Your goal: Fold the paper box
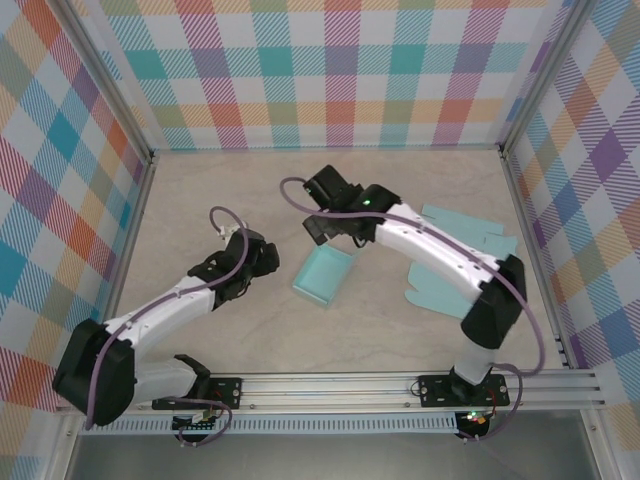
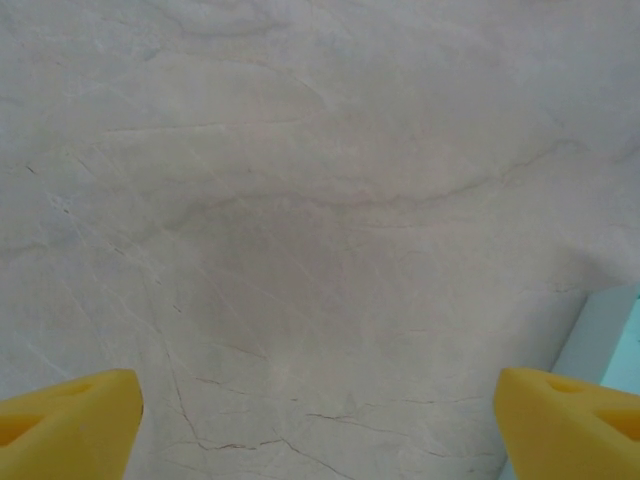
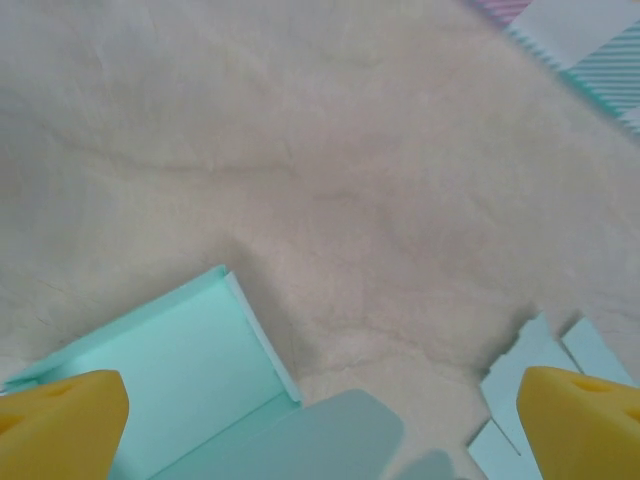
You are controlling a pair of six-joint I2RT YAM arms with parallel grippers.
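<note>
- paper box (image 1: 323, 276) teal, already folded into an open tray with walls up, sits on the counter (image 1: 220, 190) just in front of the right gripper, turned slightly askew
- right gripper (image 1: 331, 231) just behind the box's far edge, jaws spread wide, nothing pinched; right wrist view has the box (image 3: 180, 385) low, by the left yellow fingertip (image 3: 60, 425), can't tell if it touches
- left gripper (image 1: 262, 257) just left of the box, apart from it, jaws spread wide and empty; in the left wrist view, yellow fingertips (image 2: 65, 425) over bare counter, box edge (image 2: 612, 335) at far right
- flat teal paper blanks (image 1: 452, 262) right of the box, lying flat, partly under the right arm (image 1: 440, 262)
- checkered walls (image 1: 330, 70) behind and to both sides of the box
</note>
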